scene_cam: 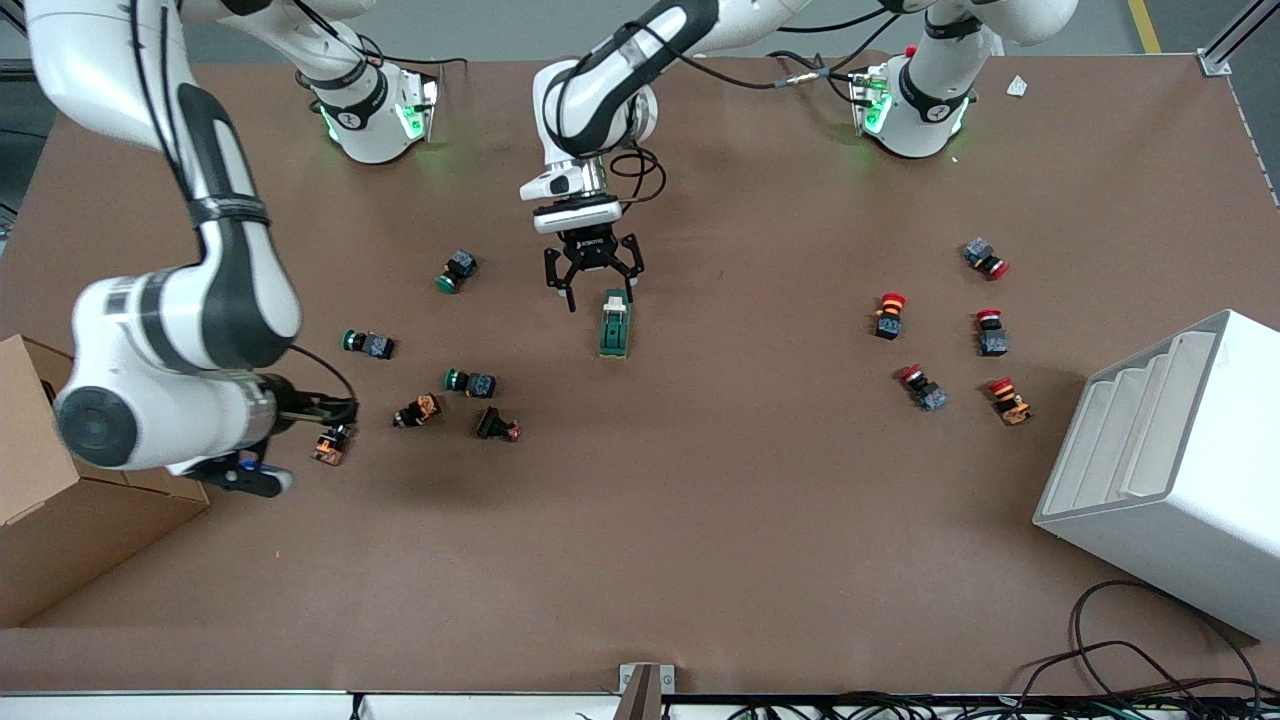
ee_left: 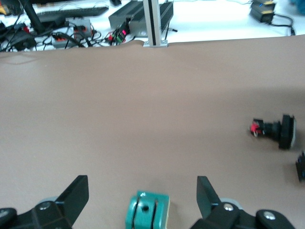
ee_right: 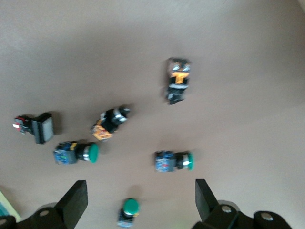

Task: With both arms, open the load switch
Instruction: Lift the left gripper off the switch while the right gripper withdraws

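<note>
Green load switch [scene_cam: 614, 327] lies just under the spread left gripper [scene_cam: 592, 285].

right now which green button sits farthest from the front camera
The green button beside the left gripper; the other two green-capped ones lie lower, nearer the camera.

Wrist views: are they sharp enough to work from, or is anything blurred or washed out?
Left wrist view: the load switch between the open left pincer is slightly soft and cut off by the frame edge; the background past the table edge is overexposed. Right wrist view: the push buttons look smeared. Front view: sharp, soft shadows.
</note>
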Robot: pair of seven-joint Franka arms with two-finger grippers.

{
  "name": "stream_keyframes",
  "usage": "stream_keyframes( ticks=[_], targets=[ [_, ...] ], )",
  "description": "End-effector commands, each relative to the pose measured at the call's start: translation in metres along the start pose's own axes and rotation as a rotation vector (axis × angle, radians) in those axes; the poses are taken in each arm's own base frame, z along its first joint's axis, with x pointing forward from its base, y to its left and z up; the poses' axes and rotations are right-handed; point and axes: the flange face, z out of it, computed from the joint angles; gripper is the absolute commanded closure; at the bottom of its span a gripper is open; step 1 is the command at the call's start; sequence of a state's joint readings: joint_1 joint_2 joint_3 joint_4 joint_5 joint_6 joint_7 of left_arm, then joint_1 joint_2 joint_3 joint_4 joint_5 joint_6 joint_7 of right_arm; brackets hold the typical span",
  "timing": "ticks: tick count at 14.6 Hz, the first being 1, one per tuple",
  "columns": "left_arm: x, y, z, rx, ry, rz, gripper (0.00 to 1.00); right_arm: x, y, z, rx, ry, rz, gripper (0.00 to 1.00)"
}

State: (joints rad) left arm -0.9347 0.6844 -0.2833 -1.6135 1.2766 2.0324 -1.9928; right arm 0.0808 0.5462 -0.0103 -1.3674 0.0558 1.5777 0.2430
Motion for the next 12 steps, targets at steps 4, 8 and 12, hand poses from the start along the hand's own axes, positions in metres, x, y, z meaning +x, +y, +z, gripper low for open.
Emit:
stream_keyframes(
  ticks=[4, 8, 12],
  targets=[
    [0.155, -0.037, -0.01, 0.005, -0.244, 0.067, 0.0, -0.031, 0.095, -0.059, 0.028, 0.083, -0.11, 0.0],
    [0.259, -0.088, 0.001, -0.037, -0.374, 0.07, 0.0, -0.04, 0.111, -0.097, 0.037, 0.122, -0.114, 0.0],
    [0.34, -0.169, 0.028, -0.088, -0.469, 0.096, 0.0, -0.06, 0.113, -0.144, 0.036, 0.139, -0.12, 0.0]
  ],
)
